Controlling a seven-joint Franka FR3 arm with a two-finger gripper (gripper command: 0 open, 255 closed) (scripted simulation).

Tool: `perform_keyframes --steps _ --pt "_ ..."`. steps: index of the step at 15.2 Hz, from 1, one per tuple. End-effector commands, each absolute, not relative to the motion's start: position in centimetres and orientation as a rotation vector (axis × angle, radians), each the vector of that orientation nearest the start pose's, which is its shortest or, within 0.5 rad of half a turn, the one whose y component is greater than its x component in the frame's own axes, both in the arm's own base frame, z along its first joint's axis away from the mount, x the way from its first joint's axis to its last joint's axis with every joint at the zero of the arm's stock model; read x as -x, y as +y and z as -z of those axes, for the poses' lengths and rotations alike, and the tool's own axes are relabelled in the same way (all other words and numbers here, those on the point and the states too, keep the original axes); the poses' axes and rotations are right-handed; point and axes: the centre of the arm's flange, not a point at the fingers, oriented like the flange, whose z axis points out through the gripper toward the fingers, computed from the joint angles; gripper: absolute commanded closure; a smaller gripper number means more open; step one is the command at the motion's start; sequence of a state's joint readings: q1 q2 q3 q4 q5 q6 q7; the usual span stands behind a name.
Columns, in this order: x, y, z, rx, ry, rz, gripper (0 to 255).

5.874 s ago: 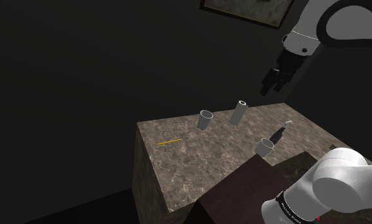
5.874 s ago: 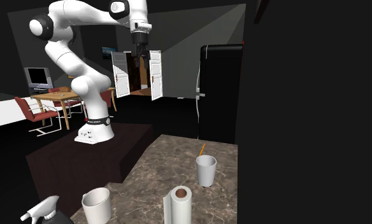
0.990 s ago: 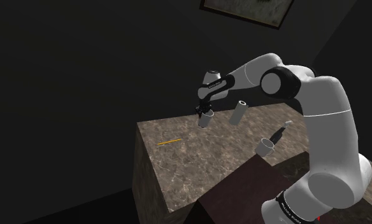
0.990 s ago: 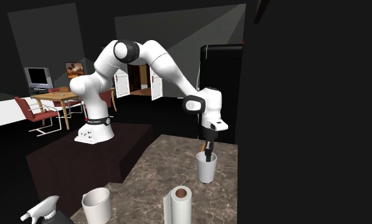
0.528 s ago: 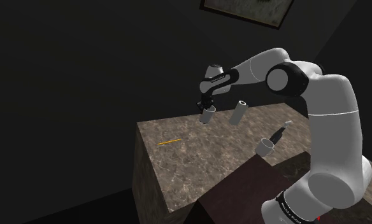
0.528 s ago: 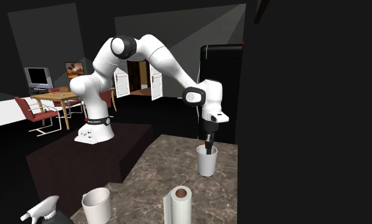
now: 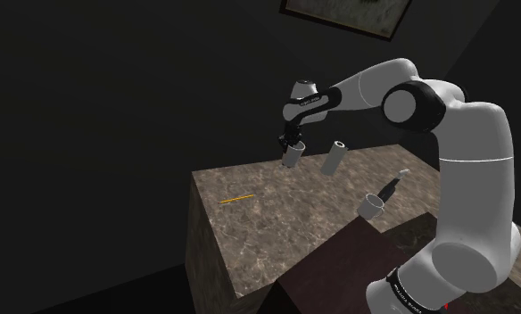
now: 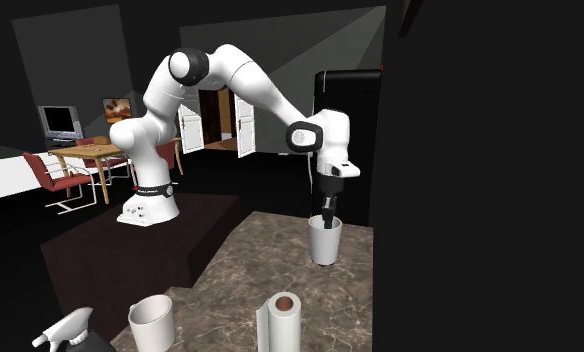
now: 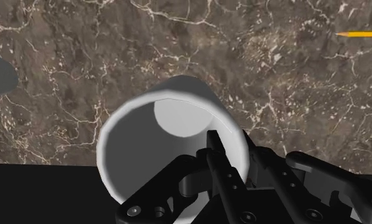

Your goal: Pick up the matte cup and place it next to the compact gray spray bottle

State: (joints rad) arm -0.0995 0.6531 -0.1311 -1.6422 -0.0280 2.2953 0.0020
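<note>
Jaws clamp white cup (image 9: 137, 144) rim, one finger (image 9: 215, 153) inside; cup above marble counter (image 9: 114, 51)

The arm (image 7: 471, 169) is made of smooth, rounded white links joined by dark joints (image 7: 419, 105). A black band (image 8: 150, 188) with small white lettering circles it just above its white foot (image 8: 145, 211). The gripper (image 9: 232, 159) is all black and angular, its body dotted with small round screw heads (image 9: 135, 210).
</note>
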Motion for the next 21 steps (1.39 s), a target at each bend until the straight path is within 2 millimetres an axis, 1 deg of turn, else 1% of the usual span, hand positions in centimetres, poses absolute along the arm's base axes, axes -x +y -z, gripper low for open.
perform_keyframes --steps 1,21 --pt "-67.3 -14.8 -24.8 3.228 0.303 -0.011 255" --pt "-67.3 -14.8 -35.4 3.228 0.303 -0.011 255"
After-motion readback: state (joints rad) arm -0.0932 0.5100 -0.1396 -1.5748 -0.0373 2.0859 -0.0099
